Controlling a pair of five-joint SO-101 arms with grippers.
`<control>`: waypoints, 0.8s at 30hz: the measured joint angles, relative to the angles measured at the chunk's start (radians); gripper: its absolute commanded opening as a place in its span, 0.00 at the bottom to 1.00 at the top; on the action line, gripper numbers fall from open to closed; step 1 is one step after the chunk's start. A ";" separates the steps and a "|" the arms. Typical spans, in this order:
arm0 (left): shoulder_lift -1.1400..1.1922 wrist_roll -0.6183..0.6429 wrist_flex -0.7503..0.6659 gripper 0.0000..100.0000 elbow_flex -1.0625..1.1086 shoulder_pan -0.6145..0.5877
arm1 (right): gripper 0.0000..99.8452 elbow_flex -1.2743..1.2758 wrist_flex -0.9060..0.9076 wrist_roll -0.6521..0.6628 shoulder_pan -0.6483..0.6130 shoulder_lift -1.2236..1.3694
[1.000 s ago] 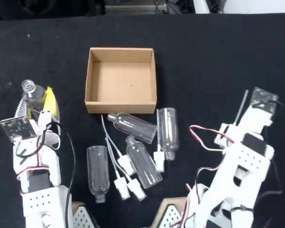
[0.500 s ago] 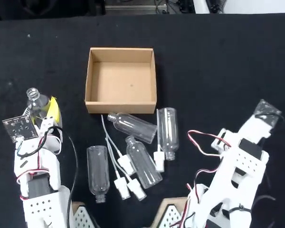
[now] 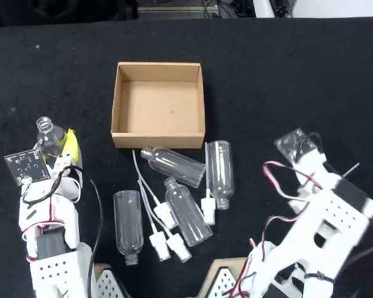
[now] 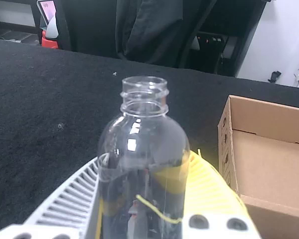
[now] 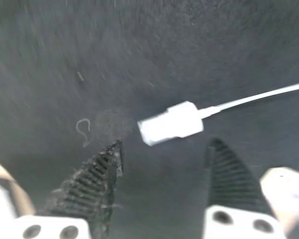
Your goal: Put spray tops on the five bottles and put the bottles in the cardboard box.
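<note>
Black table cloth [image 3: 286, 74]: left gripper [image 3: 57, 144] clamps an uncapped bottle [image 4: 142, 159] upright, left of the cardboard box [image 3: 158, 105]. Right gripper [image 5: 165, 144] spread wide over a loose spray top [image 5: 172, 123] at right, not touching.

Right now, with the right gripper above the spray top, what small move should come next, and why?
Probably lower the right gripper and close it on the spray top. It is open, and the top lies on the table in line with the gap. The left gripper holds a bottle upright, neck bare, seemingly ready for it.
</note>
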 measured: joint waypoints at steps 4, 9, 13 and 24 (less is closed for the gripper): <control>0.000 0.000 0.000 0.03 0.000 0.000 | 0.37 -0.009 -0.026 0.325 0.106 0.000; 0.000 0.000 0.000 0.03 0.000 0.000 | 0.37 0.109 -0.247 0.535 0.135 0.000; 0.000 0.000 0.000 0.03 0.000 0.000 | 0.37 0.216 -0.377 0.675 0.135 0.000; 0.000 0.000 0.000 0.03 0.000 0.000 | 0.36 0.318 -0.402 0.836 0.135 0.000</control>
